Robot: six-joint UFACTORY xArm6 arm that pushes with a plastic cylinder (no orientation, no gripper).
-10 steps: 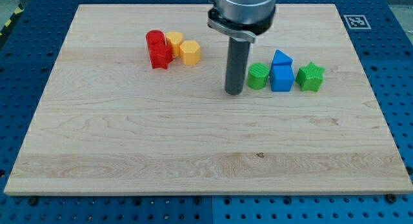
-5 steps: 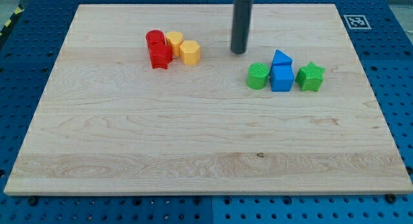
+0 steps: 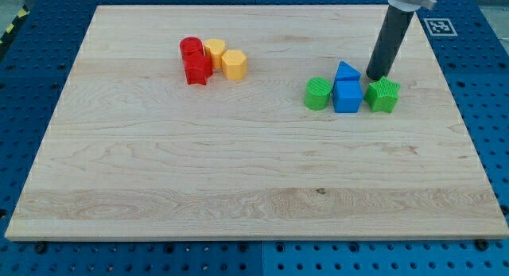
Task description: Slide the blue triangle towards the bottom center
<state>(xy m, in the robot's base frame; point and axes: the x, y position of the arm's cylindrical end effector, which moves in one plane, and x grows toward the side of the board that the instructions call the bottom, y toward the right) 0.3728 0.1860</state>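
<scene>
The blue triangle point(image 3: 347, 71) sits at the board's right, directly above a blue cube point(image 3: 347, 96) and touching it. My tip point(image 3: 375, 75) is just right of the triangle, a small gap away, and right above the green star block point(image 3: 383, 95). A green cylinder point(image 3: 318, 94) stands left of the blue cube. The rod leans up toward the view's top right.
A red cylinder point(image 3: 190, 47), a red star-like block point(image 3: 197, 68), a yellow block point(image 3: 215, 50) and an orange hexagonal block point(image 3: 235, 64) cluster at the upper left of the wooden board point(image 3: 238, 165). A marker tag point(image 3: 438, 25) lies at the board's top right corner.
My tip moved from left of the green cylinder up the view, then across to the right, ending just right of the blue triangle. No block has moved.
</scene>
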